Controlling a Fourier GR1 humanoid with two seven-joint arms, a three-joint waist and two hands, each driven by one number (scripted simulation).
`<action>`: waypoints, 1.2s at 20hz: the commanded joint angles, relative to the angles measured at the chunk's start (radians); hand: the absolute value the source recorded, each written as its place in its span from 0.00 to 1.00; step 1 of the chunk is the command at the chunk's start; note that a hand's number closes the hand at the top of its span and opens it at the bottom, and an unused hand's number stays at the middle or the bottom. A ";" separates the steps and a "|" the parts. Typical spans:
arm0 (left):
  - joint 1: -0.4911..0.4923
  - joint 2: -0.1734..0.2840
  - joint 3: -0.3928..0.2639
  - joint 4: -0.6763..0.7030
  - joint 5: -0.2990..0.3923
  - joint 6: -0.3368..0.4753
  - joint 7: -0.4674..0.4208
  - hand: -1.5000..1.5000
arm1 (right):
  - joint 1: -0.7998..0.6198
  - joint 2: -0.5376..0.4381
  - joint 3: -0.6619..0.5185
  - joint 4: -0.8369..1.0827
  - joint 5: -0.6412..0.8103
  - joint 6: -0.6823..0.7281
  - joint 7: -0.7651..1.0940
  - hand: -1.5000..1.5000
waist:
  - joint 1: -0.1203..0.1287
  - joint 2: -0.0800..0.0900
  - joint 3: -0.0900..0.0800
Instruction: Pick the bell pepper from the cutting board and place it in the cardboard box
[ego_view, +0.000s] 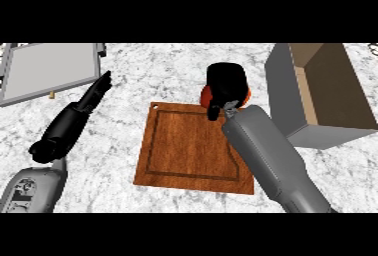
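Right robot hand (225, 82) curled over bell pepper (207, 94), cutting board (193, 150) far edge. Lift clear before crossing cardboard box (286, 90) wall. Left robot hand (85, 107) straight, idle.

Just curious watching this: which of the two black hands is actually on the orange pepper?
The right hand, curled over the bell pepper at the cutting board's far edge. The left hand lies straight-fingered, touching nothing.

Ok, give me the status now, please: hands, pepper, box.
Right hand curled over bell pepper, at cutting board far edge. Left hand open, idle. Cardboard box open, path clear.
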 joint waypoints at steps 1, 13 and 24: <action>-0.032 -0.023 -0.031 -0.015 -0.010 0.001 0.014 0.50 | -0.182 0.003 -0.135 0.127 0.036 -0.086 0.181 1.00 | 0.036 0.002 -0.001; -0.026 -0.025 -0.028 0.009 -0.012 -0.006 0.008 0.50 | -0.526 -0.087 -0.245 0.373 0.205 -0.343 0.536 1.00 | 0.024 -0.009 -0.003; -0.035 -0.005 0.014 0.031 0.006 -0.017 0.017 0.50 | -0.539 -0.239 -0.379 0.483 0.278 -0.486 0.601 1.00 | -0.012 -0.014 -0.001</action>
